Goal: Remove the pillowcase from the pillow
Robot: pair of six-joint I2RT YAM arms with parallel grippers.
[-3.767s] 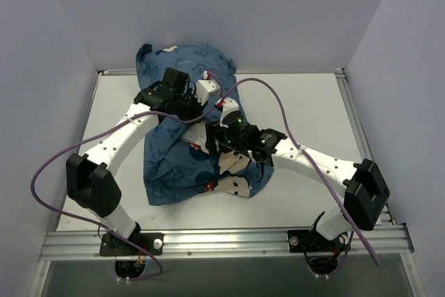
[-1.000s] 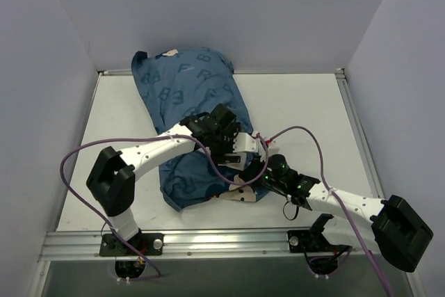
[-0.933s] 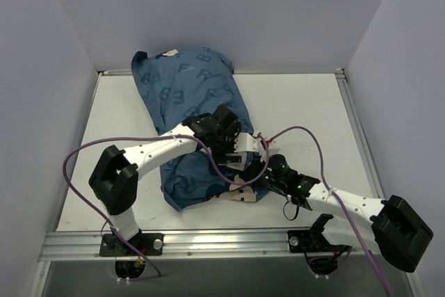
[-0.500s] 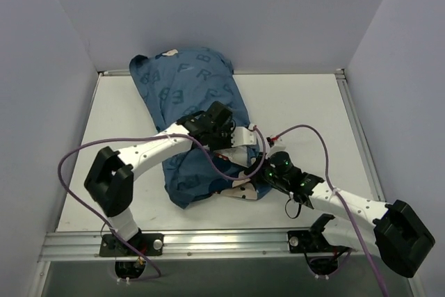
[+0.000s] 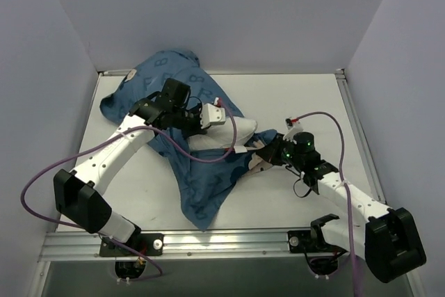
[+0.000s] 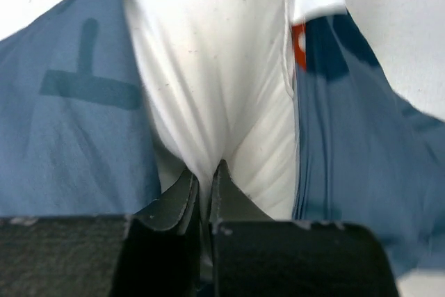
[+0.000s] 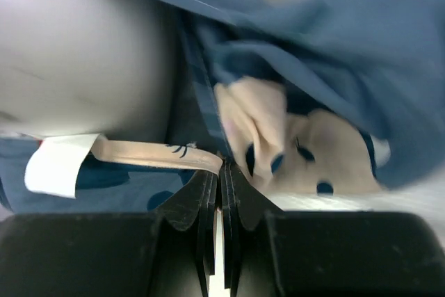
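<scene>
Well, a second ago the pillowcase point(image 5: 198, 193) was spread out long from the back wall. Both arms crowded over its end away from the back wall point(image 5: 222, 12), and my left fingers point(image 6: 195, 187) were apart. Now they're clamped on a fold of the white pillow point(image 5: 226, 138). That arm has drawn toward the back wall, so a plump white corner shows bare.

My right fingers point(image 7: 212, 186) are together on the pillowcase hem, beside a cartoon face, farther from the back wall than the bared corner.

The pillowcase lies on the bench point(image 5: 313, 102), heaped near the back wall and stretching diagonally away from it to a point. The bare pillow end points toward my right fingers. I can't tell the pillow's long axis, since most of it is covered.

One dark "T" reads on the cloth in the left wrist view. The white tag point(image 7: 52, 165) shows no writing I can read.
</scene>
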